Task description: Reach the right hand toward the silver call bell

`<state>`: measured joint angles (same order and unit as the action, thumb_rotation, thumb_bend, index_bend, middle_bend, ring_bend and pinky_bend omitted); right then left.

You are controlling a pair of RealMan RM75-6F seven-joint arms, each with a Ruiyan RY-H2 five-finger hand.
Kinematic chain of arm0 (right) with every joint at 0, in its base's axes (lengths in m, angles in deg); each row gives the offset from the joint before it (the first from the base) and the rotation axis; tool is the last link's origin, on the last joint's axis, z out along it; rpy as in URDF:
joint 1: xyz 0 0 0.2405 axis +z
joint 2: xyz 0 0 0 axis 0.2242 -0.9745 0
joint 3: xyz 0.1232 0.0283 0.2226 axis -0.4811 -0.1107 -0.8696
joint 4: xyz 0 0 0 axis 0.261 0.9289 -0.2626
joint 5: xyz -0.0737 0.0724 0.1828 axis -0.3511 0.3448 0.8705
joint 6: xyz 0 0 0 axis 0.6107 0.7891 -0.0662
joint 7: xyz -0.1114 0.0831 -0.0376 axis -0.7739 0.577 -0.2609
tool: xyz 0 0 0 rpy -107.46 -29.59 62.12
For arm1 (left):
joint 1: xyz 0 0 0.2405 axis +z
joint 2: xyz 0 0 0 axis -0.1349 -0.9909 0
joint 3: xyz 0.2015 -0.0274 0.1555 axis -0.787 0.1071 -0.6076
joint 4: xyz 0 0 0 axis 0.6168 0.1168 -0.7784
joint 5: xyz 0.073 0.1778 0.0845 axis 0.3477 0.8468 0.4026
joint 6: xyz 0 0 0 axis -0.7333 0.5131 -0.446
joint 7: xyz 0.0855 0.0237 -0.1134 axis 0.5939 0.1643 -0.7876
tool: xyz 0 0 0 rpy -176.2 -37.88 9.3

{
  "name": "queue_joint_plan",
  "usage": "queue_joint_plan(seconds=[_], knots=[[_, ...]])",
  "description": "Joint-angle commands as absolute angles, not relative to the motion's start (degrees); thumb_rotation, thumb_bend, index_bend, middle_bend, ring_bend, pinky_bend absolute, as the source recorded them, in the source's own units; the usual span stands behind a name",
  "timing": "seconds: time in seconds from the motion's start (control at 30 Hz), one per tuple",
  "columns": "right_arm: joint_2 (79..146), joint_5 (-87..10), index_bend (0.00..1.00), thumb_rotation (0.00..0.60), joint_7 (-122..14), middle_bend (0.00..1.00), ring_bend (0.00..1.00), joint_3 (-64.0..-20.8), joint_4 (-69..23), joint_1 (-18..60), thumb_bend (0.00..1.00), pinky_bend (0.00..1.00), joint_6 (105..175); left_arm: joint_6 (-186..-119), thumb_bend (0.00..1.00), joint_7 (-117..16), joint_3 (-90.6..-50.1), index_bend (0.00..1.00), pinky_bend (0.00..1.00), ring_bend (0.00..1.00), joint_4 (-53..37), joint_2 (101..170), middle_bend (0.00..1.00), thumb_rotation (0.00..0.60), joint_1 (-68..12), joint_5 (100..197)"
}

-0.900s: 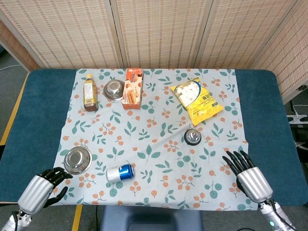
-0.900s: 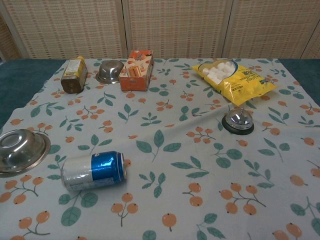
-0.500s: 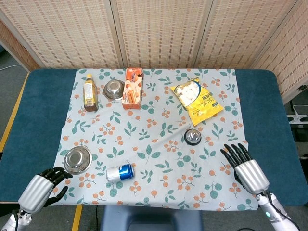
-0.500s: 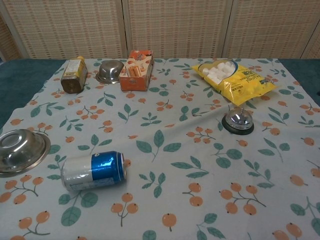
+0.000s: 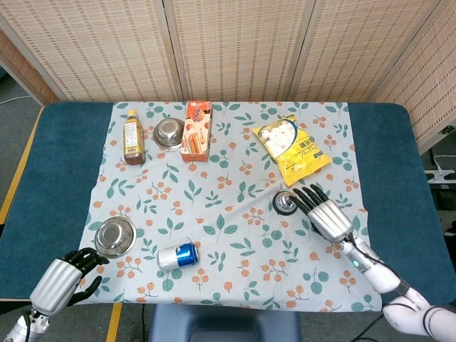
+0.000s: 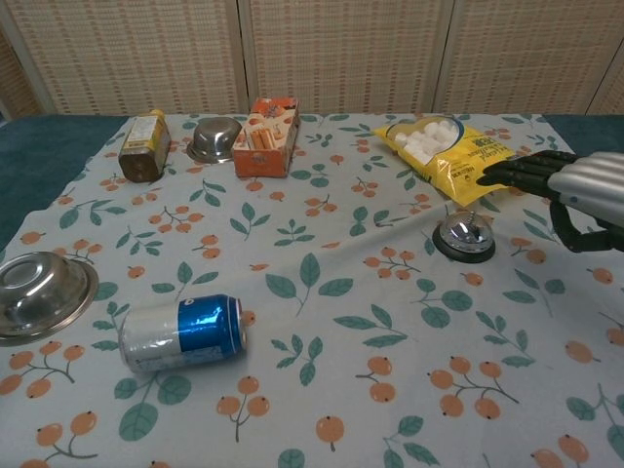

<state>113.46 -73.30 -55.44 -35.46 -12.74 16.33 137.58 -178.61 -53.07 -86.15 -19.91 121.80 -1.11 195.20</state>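
A blue table (image 5: 64,171) fills most of the head view, covered through its middle by a pale floral cloth (image 5: 214,206). On the cloth, going down in size: a yellow snack bag (image 5: 293,148) right of centre in the upper half, an orange box (image 5: 197,131) at upper centre with a small steel bowl (image 5: 168,132) and a bottle (image 5: 132,138) to its left, a second steel bowl (image 5: 115,237) at lower left, and a blue can (image 5: 177,256) lying on its side near the bottom centre.

The silver call bell (image 5: 285,202) sits right of centre, just below the snack bag. The right hand (image 5: 324,212) lies just to the bell's right and slightly lower in the frame, fingers spread and empty, their tips pointing up and left toward the bell. In the chest view the hand (image 6: 570,190) hangs at the right edge, above the cloth, fingertips reaching over the bag's lower corner — the bell (image 6: 463,237) is down and to the left of them, apart, not touched.

The left hand (image 5: 60,279) stays out of it at the lower left corner, fingers curled in on nothing, far from the bell. So the right hand is plainly the nearer, and the remaining reach looks like a short move leftward and down.
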Motion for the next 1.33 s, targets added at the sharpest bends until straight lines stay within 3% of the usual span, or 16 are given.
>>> queue_joint_plan(seconds=[0.03,0.2,0.4,0.6,0.7,0.83,1.0,1.1,1.23,1.33], knots=[[117.61,-72.03,0.00,0.600,-51.08,0.00,0.00,-36.47,-6.77,21.20,1.00,0.02,131.86,-178.59,0.43,-52.94,-86.28,0.37,0.48,0.30,-19.91,121.85,0.44,0.600,-1.13,195.34],[121.34,-70.90,0.00,0.600,-47.30,0.00,0.00,-35.58,-0.73,25.35,1.00,0.02,125.99,-177.93,0.43,-52.55,-86.47,0.37,0.48,0.30,-19.95,121.96,0.44,0.600,-1.28,195.33],[126.82,-70.87,0.00,0.600,-44.54,0.00,0.00,-33.36,7.35,27.12,1.00,0.02,123.96,-178.28,0.43,-53.08,-86.31,0.37,0.48,0.30,-19.82,121.83,0.44,0.600,-1.20,194.99],[127.87,-71.34,0.00,0.600,-42.89,0.00,0.00,-31.63,11.13,27.08,1.00,0.02,126.01,-177.84,0.43,-53.53,-86.44,0.37,0.48,0.30,-19.62,121.83,0.44,0.600,-1.34,194.80],[125.52,-71.43,0.00,0.600,-44.70,0.00,0.00,-31.76,9.42,25.90,1.00,0.02,130.47,-177.90,0.43,-53.41,-86.55,0.37,0.48,0.30,-19.64,121.88,0.44,0.600,-1.37,195.08],[119.51,-70.97,0.00,0.600,-52.41,0.00,0.00,-32.68,1.15,20.62,1.00,0.02,141.89,-177.70,0.43,-53.37,-86.64,0.37,0.48,0.30,-19.67,121.95,0.44,0.600,-1.38,195.02],[108.38,-69.53,0.00,0.600,-67.55,0.00,0.00,-29.42,-19.30,8.51,1.00,0.02,154.59,-177.50,0.43,-53.55,-86.52,0.37,0.48,0.30,-19.78,121.79,0.44,0.600,-1.36,194.44],[103.84,-65.52,0.00,0.600,-75.47,0.00,0.00,-26.52,-29.27,1.12,1.00,0.02,158.03,-178.20,0.43,-53.36,-86.63,0.37,0.48,0.30,-20.00,121.70,0.44,0.600,-1.26,195.16],[97.73,-60.46,0.00,0.600,-78.05,0.00,0.00,-23.46,-42.97,-3.48,1.00,0.02,156.87,-178.72,0.43,-53.03,-86.79,0.37,0.48,0.30,-19.94,121.78,0.44,0.600,-1.24,196.02],[96.30,-65.57,0.00,0.600,-77.49,0.00,0.00,-23.54,-43.36,-4.23,1.00,0.02,160.71,-178.54,0.43,-52.79,-86.86,0.37,0.48,0.30,-20.02,121.80,0.44,0.600,-1.23,196.02]])
